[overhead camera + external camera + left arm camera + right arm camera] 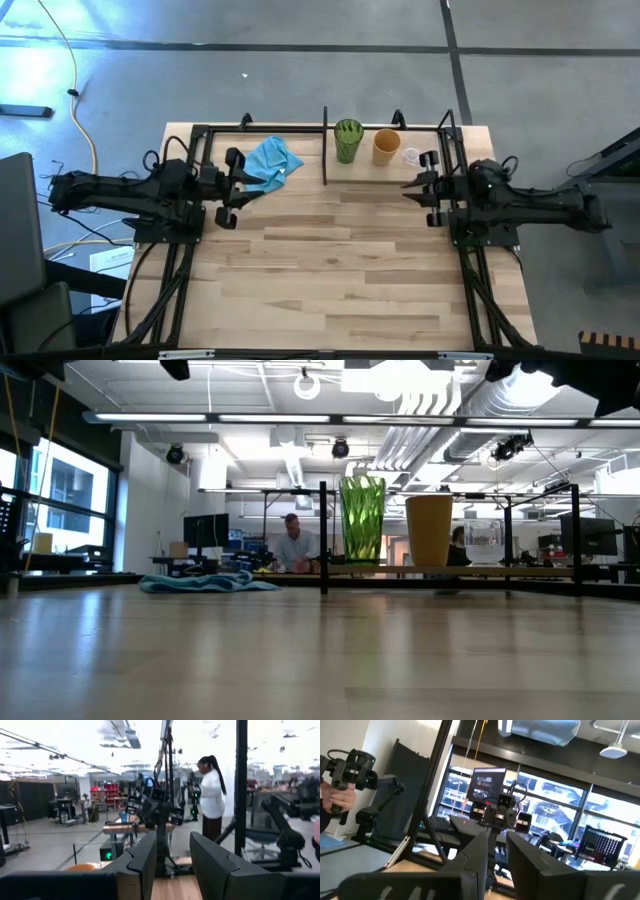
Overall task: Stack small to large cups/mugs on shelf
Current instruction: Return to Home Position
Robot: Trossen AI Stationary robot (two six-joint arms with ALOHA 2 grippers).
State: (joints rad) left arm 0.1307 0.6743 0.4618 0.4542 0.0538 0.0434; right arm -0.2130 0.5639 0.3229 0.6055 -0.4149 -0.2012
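Lined up on the shelf [365, 172], right of its upright black divider [325, 145]: green ribbed tumbler [348, 140] nearest the divider, then orange cup [386, 146], then tiny clear glass [411, 156] at the right end. All upright, each just beside the next. Left of the divider, a crumpled blue cloth [272, 165]. Near the cloth, left gripper [240, 190], fingers slightly parted, holds nothing. Near the clear glass, right gripper [408, 186], likewise parted and empty.
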